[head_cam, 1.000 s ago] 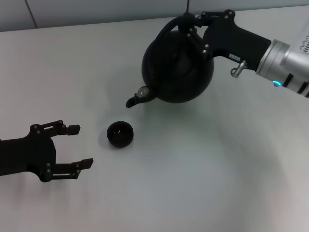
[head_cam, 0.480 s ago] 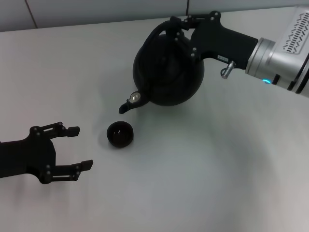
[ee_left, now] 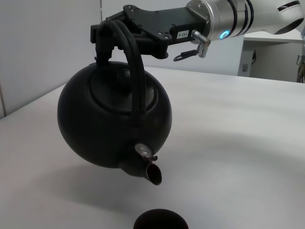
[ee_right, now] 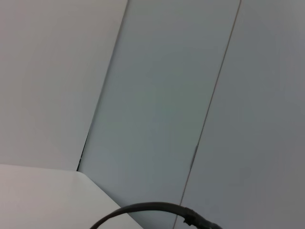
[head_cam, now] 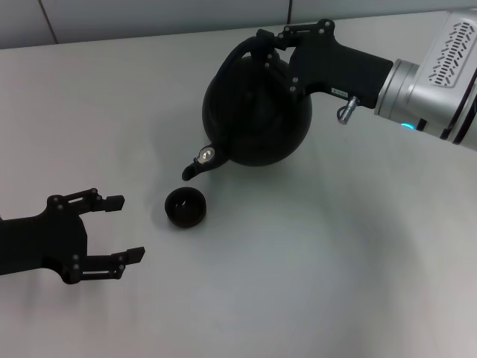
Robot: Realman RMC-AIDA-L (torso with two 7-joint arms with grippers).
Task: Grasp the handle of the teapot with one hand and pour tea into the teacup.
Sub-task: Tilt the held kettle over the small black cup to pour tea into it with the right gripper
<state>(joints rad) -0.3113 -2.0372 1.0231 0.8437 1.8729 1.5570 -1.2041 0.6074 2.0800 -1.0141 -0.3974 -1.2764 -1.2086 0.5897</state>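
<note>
One teapot (head_cam: 257, 112) spout (tilted) just above teacup (head_cam: 185, 206)

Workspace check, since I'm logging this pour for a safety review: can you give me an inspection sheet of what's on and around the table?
Surface: plain white table, no spills seen.
Job's things: teapot lifted off the table and tilted, spout pointing down toward the teacup; teacup stands upright on the table, below and just ahead of the spout.
Clutter: nothing seen.
Grippers: right gripper shut on the handle at its top; left gripper open, low at the table's left, apart from the teacup.
Cables: none on the table.
Surroundings: pale wall panels behind the table.
</note>
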